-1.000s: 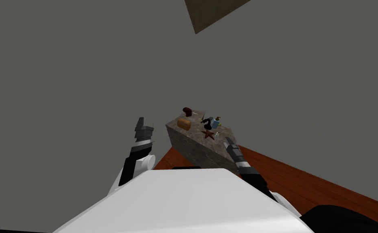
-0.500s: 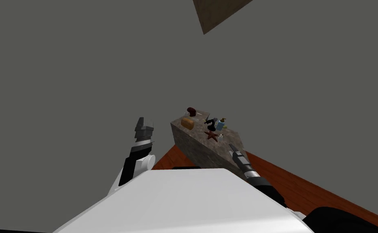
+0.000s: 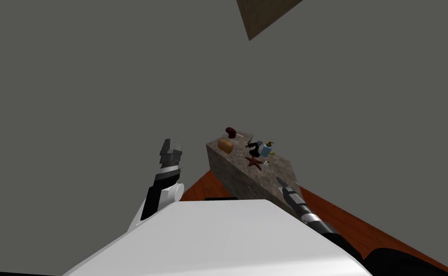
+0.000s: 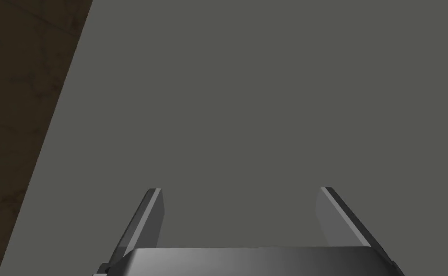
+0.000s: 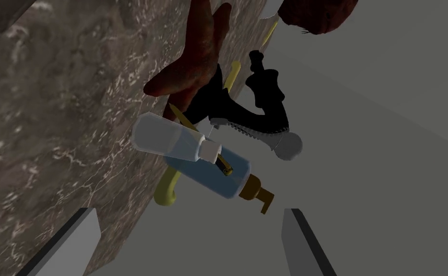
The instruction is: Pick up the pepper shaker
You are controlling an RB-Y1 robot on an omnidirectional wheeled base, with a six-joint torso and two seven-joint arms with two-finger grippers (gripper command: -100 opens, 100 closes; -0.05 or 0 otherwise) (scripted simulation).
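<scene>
The pepper shaker is a small pale, see-through bottle with a white cap. It stands on the mottled stone top beside a dark red starfish. In the head view the shaker is a tiny white speck near the block's right edge. My right gripper is open a short way in front of the shaker, not touching it. From the head, the right gripper hangs over the stone block's near right corner. My left gripper is raised left of the block, and the left gripper stands open and holds nothing.
A blue soap bottle with a brown pump stands right behind the shaker. A black object with a grey knob and a yellow-green hook crowd it too. An orange loaf and a dark red item lie farther back. Red-brown floor surrounds the block.
My head camera has swung, so the block sits slightly further right in the picture. The right gripper has drawn back a little toward me along the block's near right corner. The left arm is unchanged.
</scene>
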